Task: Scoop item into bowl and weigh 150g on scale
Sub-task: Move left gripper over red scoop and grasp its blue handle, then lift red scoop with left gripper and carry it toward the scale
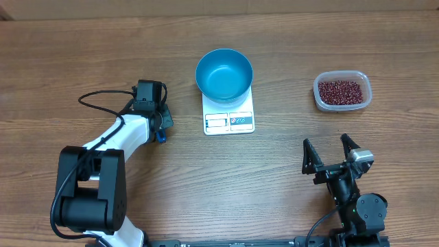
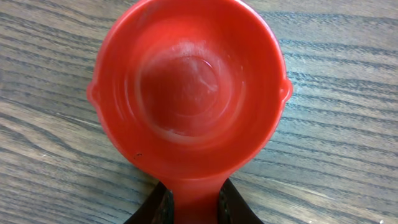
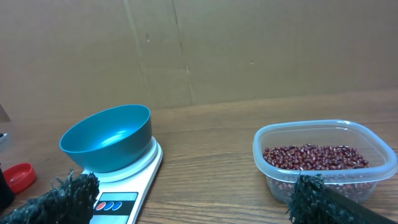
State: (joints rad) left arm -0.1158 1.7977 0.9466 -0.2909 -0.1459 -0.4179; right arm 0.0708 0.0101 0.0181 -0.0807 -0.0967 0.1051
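Gripping | left claw (image 2: 194,206) pinches red scoop (image 2: 186,87) handle | right claw (image 1: 326,142) gapes empty | tip: lift level, cup upright, toward beans (image 1: 339,90)

- No word, brand or number can be read in any of the three views.
- White scale (image 1: 229,115), seen from overhead: a framed display window (image 1: 216,123) and a label panel (image 1: 241,121) sit side by side along its near edge. Both are too small to make out (only blue outlines and a dark smudge show).
- The same label panel, seen from the right wrist camera: a red oval mark beside two blue ones, set under a dark strip. Any lettering around them is blurred beyond reading.
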